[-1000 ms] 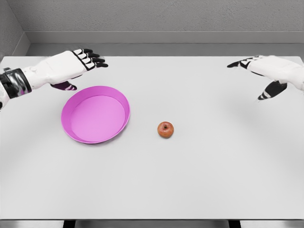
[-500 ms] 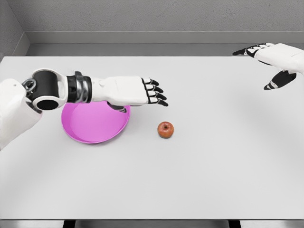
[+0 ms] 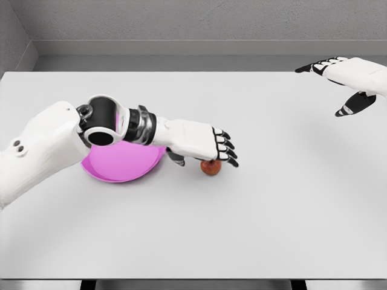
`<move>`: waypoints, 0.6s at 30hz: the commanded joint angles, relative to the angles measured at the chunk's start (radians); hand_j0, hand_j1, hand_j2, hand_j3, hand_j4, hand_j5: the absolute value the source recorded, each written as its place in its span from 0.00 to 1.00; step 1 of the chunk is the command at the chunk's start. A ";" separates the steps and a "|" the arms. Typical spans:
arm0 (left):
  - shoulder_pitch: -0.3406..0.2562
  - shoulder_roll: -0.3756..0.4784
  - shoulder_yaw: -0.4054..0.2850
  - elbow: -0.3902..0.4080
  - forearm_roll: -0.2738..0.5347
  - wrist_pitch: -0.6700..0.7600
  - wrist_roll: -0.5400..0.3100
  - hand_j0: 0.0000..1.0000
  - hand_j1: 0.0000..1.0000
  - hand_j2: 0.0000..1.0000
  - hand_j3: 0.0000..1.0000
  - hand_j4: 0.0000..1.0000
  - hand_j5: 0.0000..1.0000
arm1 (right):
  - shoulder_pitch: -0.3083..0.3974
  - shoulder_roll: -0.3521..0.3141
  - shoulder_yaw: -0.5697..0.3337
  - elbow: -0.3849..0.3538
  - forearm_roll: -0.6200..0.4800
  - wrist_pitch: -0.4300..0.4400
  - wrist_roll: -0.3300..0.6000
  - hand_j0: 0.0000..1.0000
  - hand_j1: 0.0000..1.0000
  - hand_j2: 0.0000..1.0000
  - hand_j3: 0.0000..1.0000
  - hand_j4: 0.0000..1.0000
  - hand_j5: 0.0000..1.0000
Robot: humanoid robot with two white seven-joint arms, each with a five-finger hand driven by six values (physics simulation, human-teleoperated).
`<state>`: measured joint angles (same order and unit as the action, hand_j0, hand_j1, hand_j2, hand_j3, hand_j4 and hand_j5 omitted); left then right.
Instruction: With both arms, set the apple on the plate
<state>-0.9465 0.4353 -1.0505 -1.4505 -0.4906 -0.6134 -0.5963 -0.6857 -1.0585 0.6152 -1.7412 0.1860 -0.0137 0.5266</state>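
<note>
No writing or labels anywhere that I can read on my feed; every surface is plain. The desk (image 3: 254, 229) is a flat pale grey-white top filling most of the view, with a grey textured wall behind it and a darker strip of floor along the desk's far edge.

My left hand (image 3: 208, 145) is stretched out low across the middle of the desk, palm down, fingers (image 3: 228, 152) extended and only loosely bent, gripping nothing. The apple (image 3: 211, 168) sits on the desk directly under those fingers, its top hidden by them; I can't tell whether they touch it. The thumb hangs down on the plate side of the apple.

The pink plate (image 3: 121, 166) lies just left of the apple, apart from it, with my left forearm and elbow passing over its far rim and covering a good part of it.

My right hand (image 3: 341, 75) hovers at the far right corner, well away from the apple, fingers extended close together, holding nothing.
</note>
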 commanded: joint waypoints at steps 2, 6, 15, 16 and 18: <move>0.000 -0.061 -0.008 0.088 -0.003 0.002 0.004 1.00 1.00 1.00 1.00 1.00 1.00 | 0.000 -0.002 -0.002 0.002 0.000 0.000 0.000 1.00 1.00 1.00 1.00 1.00 1.00; 0.002 -0.086 -0.010 0.110 -0.075 0.002 0.062 1.00 1.00 1.00 1.00 1.00 1.00 | 0.000 0.000 -0.002 0.000 0.000 0.000 0.000 1.00 1.00 1.00 1.00 1.00 1.00; 0.009 -0.095 -0.042 0.134 -0.097 0.002 0.055 1.00 1.00 1.00 1.00 1.00 1.00 | 0.003 -0.003 0.000 0.000 0.000 0.000 0.000 1.00 1.00 1.00 1.00 1.00 1.00; 0.009 -0.095 -0.052 0.134 -0.097 0.002 0.055 1.00 1.00 1.00 1.00 1.00 1.00 | 0.003 0.002 0.001 0.000 0.000 0.000 0.000 1.00 1.00 1.00 1.00 1.00 1.00; 0.009 -0.095 -0.062 0.134 -0.097 0.002 0.053 1.00 1.00 1.00 1.00 1.00 1.00 | 0.003 -0.002 0.000 0.000 0.000 0.000 0.000 1.00 1.00 1.00 1.00 1.00 1.00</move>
<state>-0.9373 0.3410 -1.1024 -1.3171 -0.5911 -0.6131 -0.5419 -0.6826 -1.0582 0.6159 -1.7409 0.1860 -0.0138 0.5266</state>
